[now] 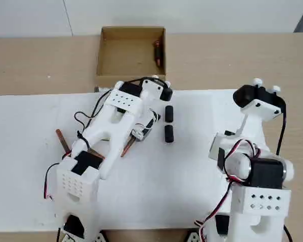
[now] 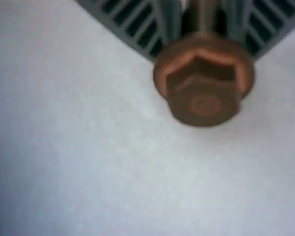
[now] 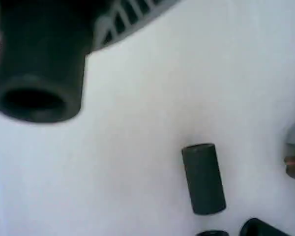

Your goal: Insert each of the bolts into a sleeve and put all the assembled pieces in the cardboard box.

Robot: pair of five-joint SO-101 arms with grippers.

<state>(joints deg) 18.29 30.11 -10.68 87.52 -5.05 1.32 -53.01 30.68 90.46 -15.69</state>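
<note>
The bolt (image 2: 204,83) is copper-toned metal with a dull sheen. The sleeve (image 3: 203,178) looks like smooth, matt black plastic or rubber. The box (image 1: 107,50) is plain brown cardboard. The sheet (image 1: 192,191) is matt white paper, on a pale wood-look table (image 1: 35,60).

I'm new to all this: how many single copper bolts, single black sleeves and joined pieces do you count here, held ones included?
Single copper bolts: 4 (held bolt, three loose bolts)
Single black sleeves: 4 (held sleeve, three loose sleeves)
Bolt-in-sleeve piece in the cardboard box: 1
Total in sight: 9
</note>
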